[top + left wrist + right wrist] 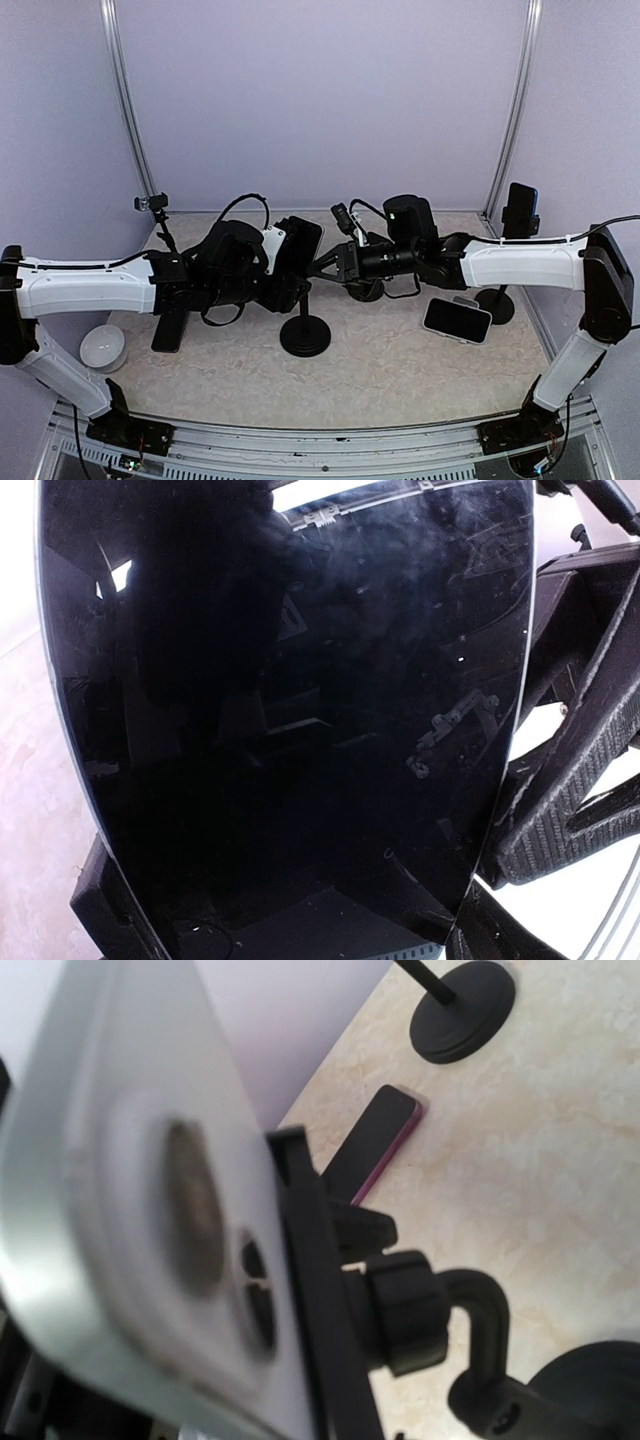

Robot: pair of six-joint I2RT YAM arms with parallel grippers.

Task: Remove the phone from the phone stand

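The phone (300, 243) sits in the black clamp of the phone stand (305, 335) at the table's middle. In the left wrist view its black screen (290, 710) fills the frame. My left gripper (283, 258) is closed on the phone's edges, with one ribbed finger (560, 810) against the right edge. My right gripper (322, 266) is just right of the clamp with its fingers nearly closed. The right wrist view shows the phone's silver back (130, 1210), the clamp (315, 1290) and the ball joint (405, 1310); its own fingers are out of frame.
A second stand (497, 300) with a phone (520, 210) is at the far right. A phone (457, 319) lies flat near it. A dark phone (168, 327) lies at the left, also in the right wrist view (380, 1140). A white round object (102, 347) and a small tripod camera (152, 203) are at the left.
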